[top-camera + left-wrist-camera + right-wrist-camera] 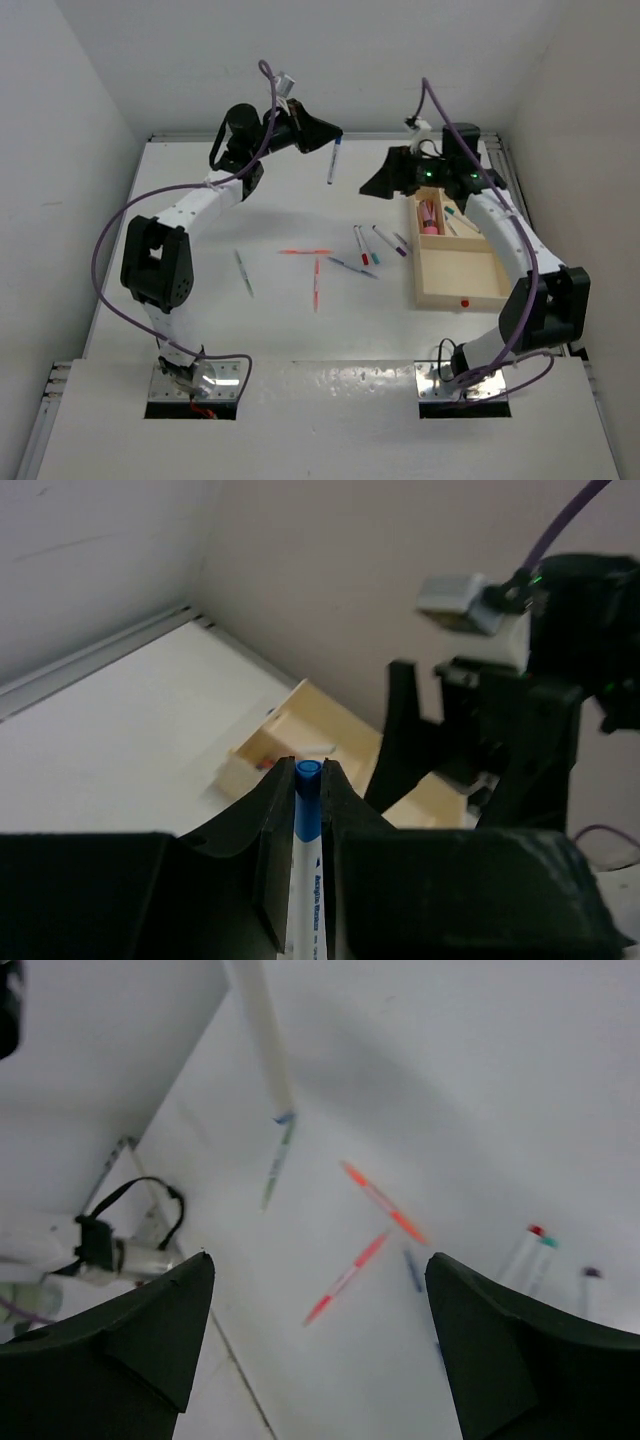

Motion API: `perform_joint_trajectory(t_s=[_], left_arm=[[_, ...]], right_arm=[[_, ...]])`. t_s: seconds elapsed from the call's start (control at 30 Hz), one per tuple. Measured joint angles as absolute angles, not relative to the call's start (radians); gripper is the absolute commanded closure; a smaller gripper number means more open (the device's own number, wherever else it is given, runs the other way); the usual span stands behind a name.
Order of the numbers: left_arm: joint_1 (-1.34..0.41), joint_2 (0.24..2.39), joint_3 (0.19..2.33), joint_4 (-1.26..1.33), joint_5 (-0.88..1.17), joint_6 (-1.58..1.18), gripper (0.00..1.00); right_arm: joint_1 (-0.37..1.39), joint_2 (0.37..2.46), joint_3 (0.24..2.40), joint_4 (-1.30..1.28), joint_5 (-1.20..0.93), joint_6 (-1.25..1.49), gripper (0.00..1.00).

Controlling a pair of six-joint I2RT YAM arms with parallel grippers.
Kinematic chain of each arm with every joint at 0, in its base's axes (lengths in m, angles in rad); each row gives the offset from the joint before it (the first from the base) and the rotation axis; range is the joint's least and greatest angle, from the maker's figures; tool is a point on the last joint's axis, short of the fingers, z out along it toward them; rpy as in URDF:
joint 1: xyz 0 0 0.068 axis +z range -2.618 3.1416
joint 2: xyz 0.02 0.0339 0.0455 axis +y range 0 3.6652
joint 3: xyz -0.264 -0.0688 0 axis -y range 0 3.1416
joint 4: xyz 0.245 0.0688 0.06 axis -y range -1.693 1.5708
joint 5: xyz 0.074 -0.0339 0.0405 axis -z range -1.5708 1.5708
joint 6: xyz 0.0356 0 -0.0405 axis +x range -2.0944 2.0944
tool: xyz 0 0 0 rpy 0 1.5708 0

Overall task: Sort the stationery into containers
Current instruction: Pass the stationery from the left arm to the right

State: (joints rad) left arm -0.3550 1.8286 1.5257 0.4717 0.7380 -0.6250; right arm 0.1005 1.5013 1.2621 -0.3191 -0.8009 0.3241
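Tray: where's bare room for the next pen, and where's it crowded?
Tray near large section is bare. Table strip between the orange pens and the near edge is free. Crowded: capped pens beside the tray, and its far sections.

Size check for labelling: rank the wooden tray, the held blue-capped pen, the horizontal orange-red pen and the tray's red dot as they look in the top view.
1. wooden tray
2. orange-red pen and blue-capped pen: alike; the held one hangs nearer the camera, so unranked
3. red dot
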Motion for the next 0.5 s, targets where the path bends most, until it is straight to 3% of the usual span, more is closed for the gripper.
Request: perform_joint_trajectory(t_s=[0.37,0.5], left_arm=[[-0.37,1.809,1.423,0.792,0.772,-0.987,1.0],[-0.376,1.804,1.404,0.844,0.77,-1.045,1.0]], right_arm=[[0.282,1.616,1.377,-0.171,-0.804,0.516,0.15],[0.312,1.637,1.401,-0.146,-0.785,0.525,0.44]])
